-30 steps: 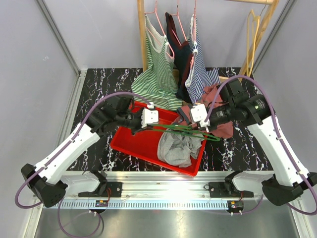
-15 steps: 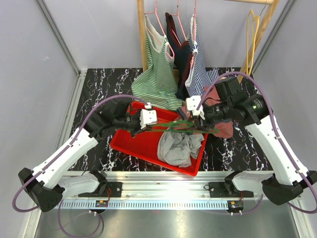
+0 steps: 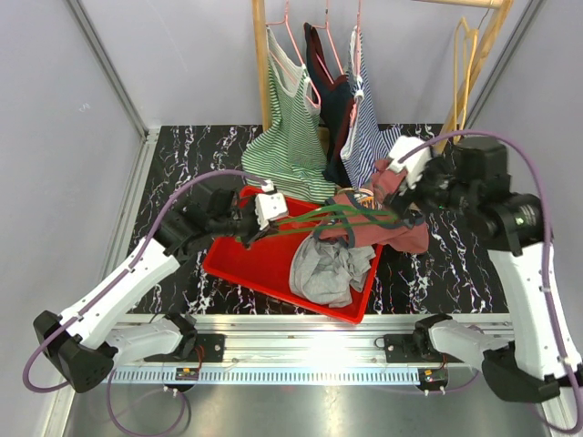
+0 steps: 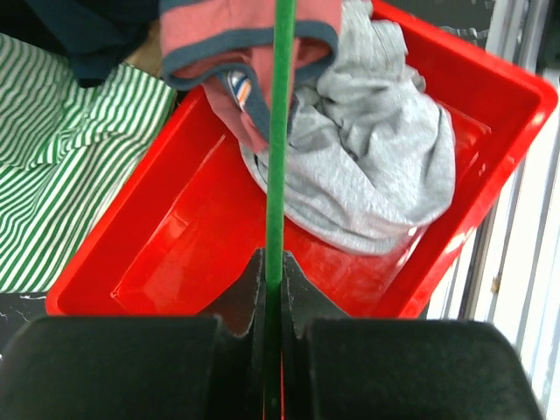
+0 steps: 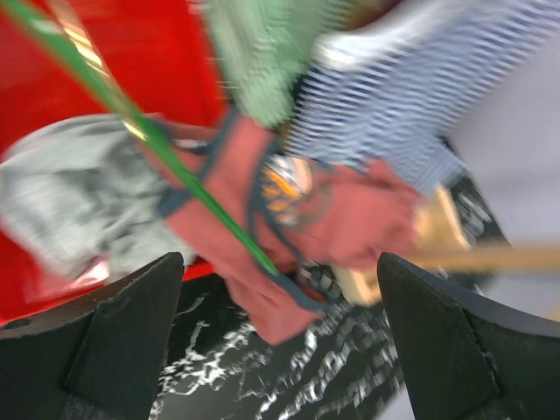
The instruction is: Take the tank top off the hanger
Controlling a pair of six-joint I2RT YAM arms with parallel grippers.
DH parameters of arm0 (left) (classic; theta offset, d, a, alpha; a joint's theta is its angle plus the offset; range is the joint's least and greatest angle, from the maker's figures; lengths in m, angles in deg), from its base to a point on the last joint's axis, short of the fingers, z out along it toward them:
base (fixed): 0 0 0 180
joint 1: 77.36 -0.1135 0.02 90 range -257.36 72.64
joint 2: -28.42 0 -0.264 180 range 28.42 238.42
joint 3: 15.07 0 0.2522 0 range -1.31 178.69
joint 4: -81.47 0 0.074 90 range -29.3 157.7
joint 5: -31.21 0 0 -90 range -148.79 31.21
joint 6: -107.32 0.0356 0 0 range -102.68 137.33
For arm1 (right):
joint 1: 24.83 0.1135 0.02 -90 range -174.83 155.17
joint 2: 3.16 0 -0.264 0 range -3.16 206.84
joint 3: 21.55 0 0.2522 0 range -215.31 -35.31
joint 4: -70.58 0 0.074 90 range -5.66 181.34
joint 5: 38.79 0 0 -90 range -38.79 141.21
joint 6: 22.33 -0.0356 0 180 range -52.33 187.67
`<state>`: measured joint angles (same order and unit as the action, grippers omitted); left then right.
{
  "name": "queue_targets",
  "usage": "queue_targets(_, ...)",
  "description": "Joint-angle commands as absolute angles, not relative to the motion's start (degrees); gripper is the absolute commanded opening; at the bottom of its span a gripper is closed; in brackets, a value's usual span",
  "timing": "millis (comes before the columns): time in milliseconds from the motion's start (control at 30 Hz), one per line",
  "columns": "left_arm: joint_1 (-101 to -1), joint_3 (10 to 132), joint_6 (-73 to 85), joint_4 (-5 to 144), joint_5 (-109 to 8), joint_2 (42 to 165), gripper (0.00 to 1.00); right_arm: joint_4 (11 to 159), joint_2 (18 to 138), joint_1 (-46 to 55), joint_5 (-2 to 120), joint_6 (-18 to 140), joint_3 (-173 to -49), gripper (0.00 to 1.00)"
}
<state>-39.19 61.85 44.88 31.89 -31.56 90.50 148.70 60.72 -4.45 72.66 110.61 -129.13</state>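
The right tool [image 3: 399,182] has pulled back toward the upper right and sprung wide, with nothing between its fingers. The left tool [image 3: 270,209] is pinched tight on the green hanger [image 3: 314,221], bracing it over the red tray [image 3: 241,259]. The pink tank top [image 3: 393,229] lies bunched at the tray's right edge, free of the hanger.

Black marble-veined table [image 3: 182,155], seen from the near side.

A red tray [image 3: 250,262] sits askew on it toward 6 o'clock. At the tray's 3 o'clock side a pink tank top [image 3: 414,238] spills off the rim onto the dark surface. At 12 o'clock a wooden rack [image 3: 260,64] stands along the far edge, with bare marble to either side at 9 and 3 o'clock.
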Motion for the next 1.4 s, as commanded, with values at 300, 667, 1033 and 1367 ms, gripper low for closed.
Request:
queue_targets(300, -39.3, 68.6, 24.5, 54.5, -33.5, 91.5, 0.00, 135.4, 51.1, -15.0, 61.5, 96.6, -119.2, 1.00)
queue_targets(667, -39.2, 89.1, 8.0, 59.1, -44.2, 108.5, 0.00, 129.7, 47.0, -17.3, 68.7, 93.2, -103.3, 1.00)
queue_targets(1033, -36.0, 120.1, -0.5, 49.0, -52.5, 128.8, 0.00, 125.0, 47.1, -17.4, 79.0, 93.0, -95.2, 1.00)
queue_targets(1367, -33.2, 127.4, -1.6, 45.1, -57.0, 133.7, 0.00, 126.4, 47.3, -17.4, 81.9, 94.1, -97.7, 1.00)
